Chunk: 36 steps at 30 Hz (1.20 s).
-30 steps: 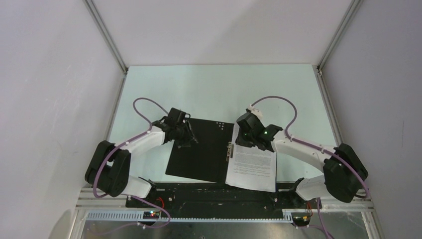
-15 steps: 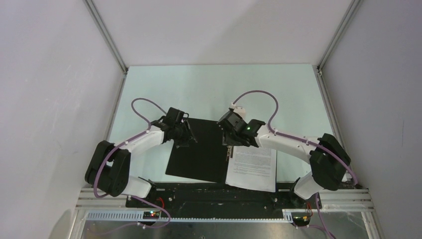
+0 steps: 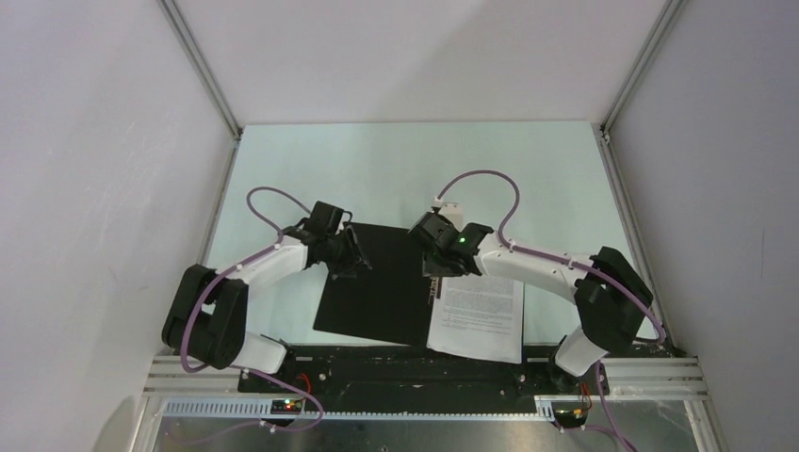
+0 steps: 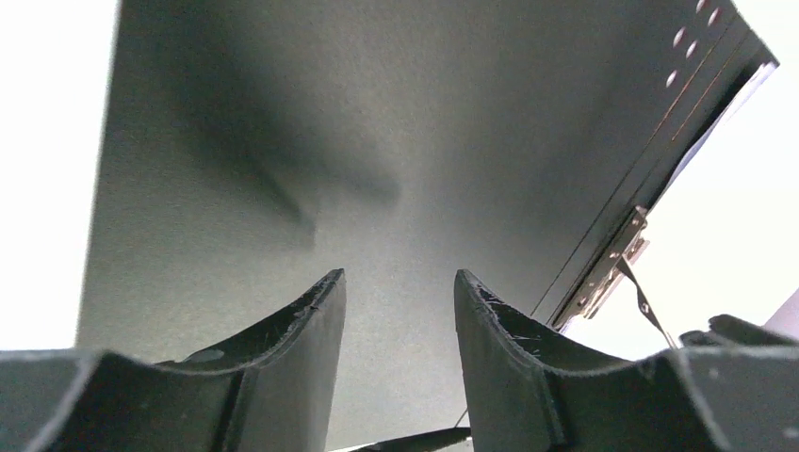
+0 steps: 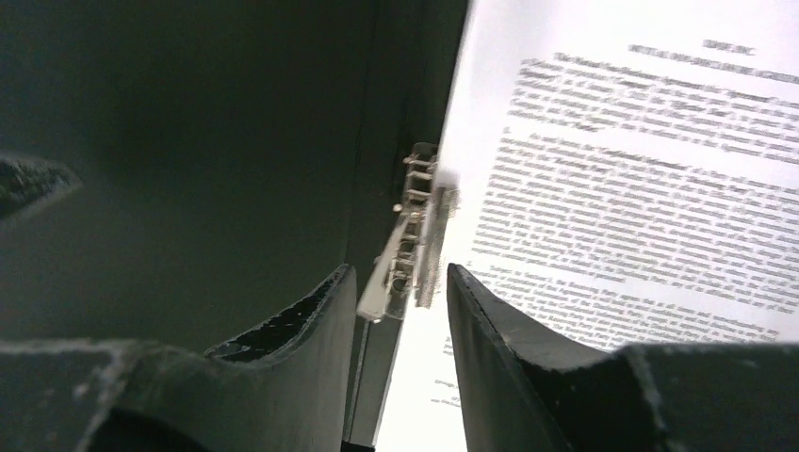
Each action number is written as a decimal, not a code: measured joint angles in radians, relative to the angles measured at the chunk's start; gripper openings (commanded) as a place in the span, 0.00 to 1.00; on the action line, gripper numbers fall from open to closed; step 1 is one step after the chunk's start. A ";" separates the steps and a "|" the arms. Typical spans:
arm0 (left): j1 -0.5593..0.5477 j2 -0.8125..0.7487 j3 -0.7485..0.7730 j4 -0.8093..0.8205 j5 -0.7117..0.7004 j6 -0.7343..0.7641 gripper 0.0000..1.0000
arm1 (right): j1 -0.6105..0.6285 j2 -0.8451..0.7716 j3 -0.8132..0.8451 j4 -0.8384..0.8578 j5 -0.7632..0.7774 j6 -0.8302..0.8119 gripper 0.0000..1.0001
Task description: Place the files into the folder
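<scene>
Metal clip [image 5: 410, 245] lies under my parted right jaws, left jaws parted over the folder [image 3: 377, 282]; next, I'd clamp the files [image 3: 481, 315].

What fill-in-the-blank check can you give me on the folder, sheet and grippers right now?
1. The folder lies open, its ____ inside facing up.
2. The printed sheet lies right of the metal clip, text side ____.
3. The right gripper has the clip between its ____ jaws.
4. The left gripper, above the bare cover, holds ____.
Missing words: black; up; open; nothing.
</scene>
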<state>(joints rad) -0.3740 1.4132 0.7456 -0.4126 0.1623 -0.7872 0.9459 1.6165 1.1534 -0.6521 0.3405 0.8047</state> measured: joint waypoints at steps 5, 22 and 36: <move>-0.023 0.014 0.000 -0.001 0.017 0.006 0.54 | -0.116 -0.077 -0.076 0.029 -0.009 0.008 0.55; 0.064 -0.045 0.000 -0.001 0.047 0.010 0.57 | -0.694 -0.550 -0.672 0.285 -0.156 0.057 0.97; 0.072 -0.048 -0.003 -0.001 0.051 0.009 0.57 | -0.729 -0.449 -0.731 0.613 -0.305 0.078 0.99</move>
<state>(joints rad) -0.3023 1.3647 0.7429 -0.4133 0.2131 -0.7780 0.2169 1.1675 0.4229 -0.0395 0.0357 0.8825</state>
